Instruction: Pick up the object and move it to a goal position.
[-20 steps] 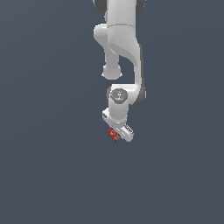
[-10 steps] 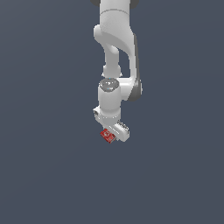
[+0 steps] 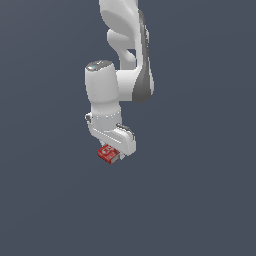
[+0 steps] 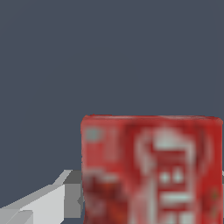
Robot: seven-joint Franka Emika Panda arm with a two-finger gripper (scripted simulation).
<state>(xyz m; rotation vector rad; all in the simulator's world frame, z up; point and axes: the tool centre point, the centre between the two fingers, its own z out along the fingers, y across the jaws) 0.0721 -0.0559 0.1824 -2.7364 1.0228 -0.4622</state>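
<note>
Smooth white arm, printed red box, plain matt background.
The arm (image 3: 117,85) looks like smooth white plastic with a soft shine, and it has a dark grey matt part at the joint. The gripper (image 3: 116,151) has the same white, smooth finish. The red box (image 4: 151,168) looks like printed cardboard, matt, with a blurred whitish label. The ground (image 3: 200,200) is flat, dark grey-blue and without gloss.

The arm (image 3: 120,65) is glossy white, built of thick rounded segments that look like smooth tubes. A dark grey band (image 3: 145,85) runs along one joint on the exterior view's right. One segment ends in a flat grey cap (image 3: 99,65). The tool (image 3: 114,150) at its end is a white, blocky body with angular edges. In the wrist view a pale grey-white finger (image 4: 48,203) shows faceted, flat surfaces.
</note>
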